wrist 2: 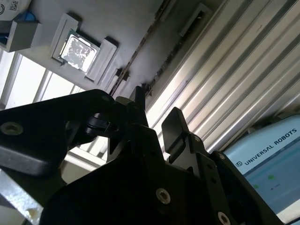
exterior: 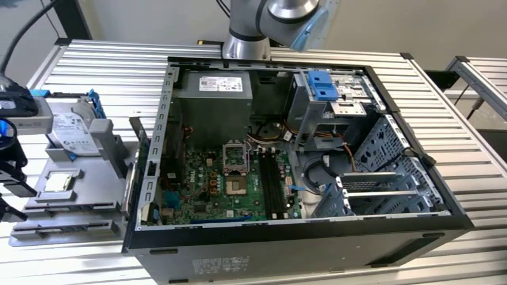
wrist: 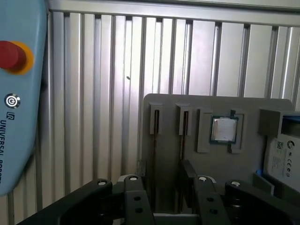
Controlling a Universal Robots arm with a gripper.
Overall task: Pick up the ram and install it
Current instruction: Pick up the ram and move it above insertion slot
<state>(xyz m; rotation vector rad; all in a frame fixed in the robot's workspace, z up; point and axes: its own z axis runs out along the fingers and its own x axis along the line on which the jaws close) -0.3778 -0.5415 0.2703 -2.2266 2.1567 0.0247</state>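
The black two-fingered gripper (wrist: 163,174) is hovering with its fingers spread apart and nothing between them, over one edge of the flat grey plastic parts holder (wrist: 168,105), which is lying on the ribbed aluminium table (wrist: 93,93). The ram (wrist: 184,133), a thin dark circuit-board stick, is standing on edge in a slot of that holder, near the small square silver processor chip (wrist: 224,129). The open black computer case (exterior: 301,237) is sitting beside the holder, toward the exterior view's right.

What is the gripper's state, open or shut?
Open. In both wrist views the gripper has its fingers apart, nothing between them; the grey tray shows through the gap in the first wrist view.
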